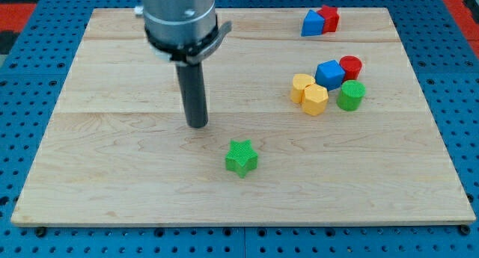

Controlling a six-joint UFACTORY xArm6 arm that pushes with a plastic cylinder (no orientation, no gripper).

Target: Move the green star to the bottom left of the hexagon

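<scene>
Camera view shows our tip (pixel 197 125), a bare rod without pincer, up-left of the green star block (pixel 241 157), well apart from the yellow hexagon block (pixel 315 99); push undone.

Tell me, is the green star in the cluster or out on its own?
Out on its own. The green star touches nothing; the cluster, yellow hexagon included, lies toward the view's upper right. My tip stands apart, upper left of it.

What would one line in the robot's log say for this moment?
tip: up-left of green star, apart | yellow hexagon: in cluster at view's right | star: not yet at hexagon's bottom left
</scene>
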